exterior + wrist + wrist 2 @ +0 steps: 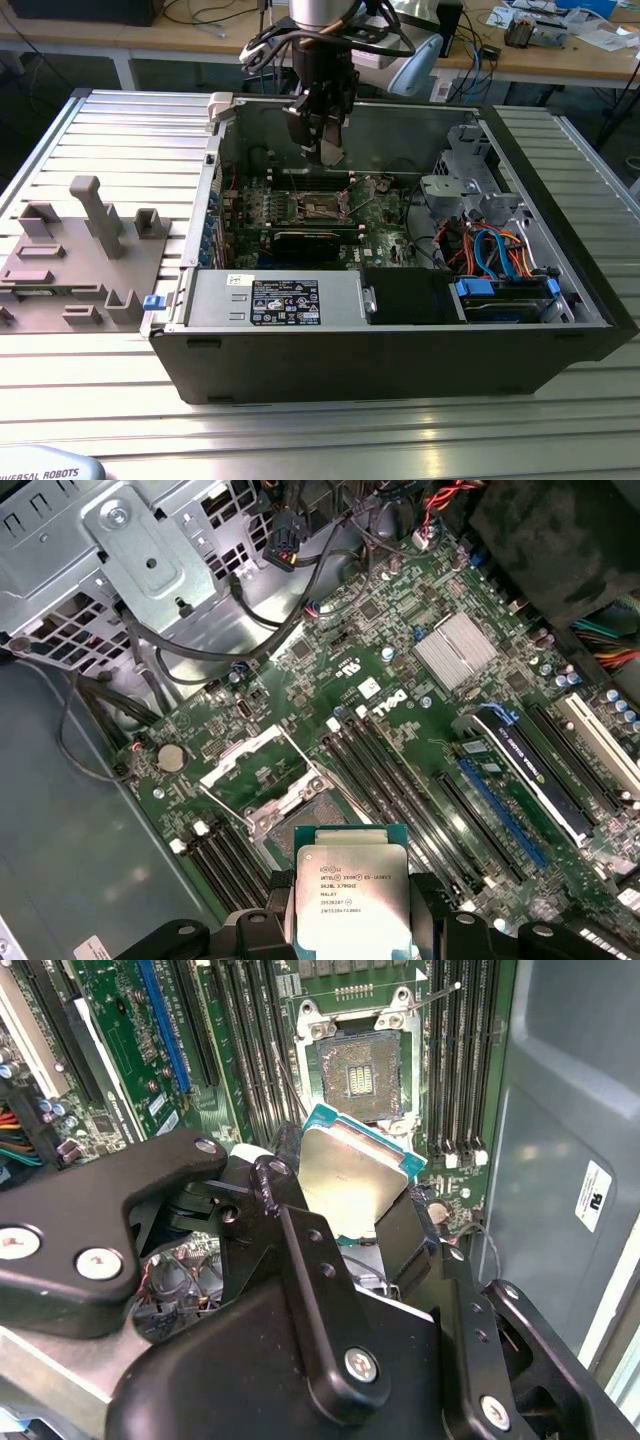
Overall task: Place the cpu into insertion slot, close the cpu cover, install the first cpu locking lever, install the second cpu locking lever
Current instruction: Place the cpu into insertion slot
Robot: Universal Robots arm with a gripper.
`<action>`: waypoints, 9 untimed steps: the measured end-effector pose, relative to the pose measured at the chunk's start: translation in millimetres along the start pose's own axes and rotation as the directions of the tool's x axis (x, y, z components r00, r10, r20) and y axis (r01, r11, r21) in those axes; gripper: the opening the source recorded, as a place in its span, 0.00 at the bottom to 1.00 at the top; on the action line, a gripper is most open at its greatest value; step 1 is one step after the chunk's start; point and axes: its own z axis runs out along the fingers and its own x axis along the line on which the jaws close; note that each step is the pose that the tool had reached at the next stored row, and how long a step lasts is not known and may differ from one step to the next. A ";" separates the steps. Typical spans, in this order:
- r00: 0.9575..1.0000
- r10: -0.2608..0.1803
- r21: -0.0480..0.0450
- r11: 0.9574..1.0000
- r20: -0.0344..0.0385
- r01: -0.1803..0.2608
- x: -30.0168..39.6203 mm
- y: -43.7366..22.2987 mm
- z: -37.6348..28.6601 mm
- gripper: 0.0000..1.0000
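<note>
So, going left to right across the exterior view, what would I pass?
Grey parts holder → gripper, holding the cpu, above the open computer case → blue and orange cables.

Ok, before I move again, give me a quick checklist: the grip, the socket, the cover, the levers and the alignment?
1. Grip on the cpu: ok, the gripper is shut on its edges.
2. Socket empty: ok, its contact field is bare in the second wrist view.
3. cpu cover off the socket: ok, it is swung open beside the socket in the first wrist view.
4. Locking levers released: one lever stands free. For the other, cannot tell.
5. cpu seated: not ok, it is held clear above the motherboard.
6. Alignment over the socket: cannot tell.
</note>
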 end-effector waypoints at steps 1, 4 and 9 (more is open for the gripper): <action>1.000 0.003 0.000 1.000 0.000 -0.003 0.0 0.0 0.0 0.54; 1.000 0.011 0.000 1.000 0.001 -0.011 0.0 0.0 0.1 0.54; 1.000 0.027 0.000 1.000 0.002 -0.027 0.0 0.0 0.2 0.54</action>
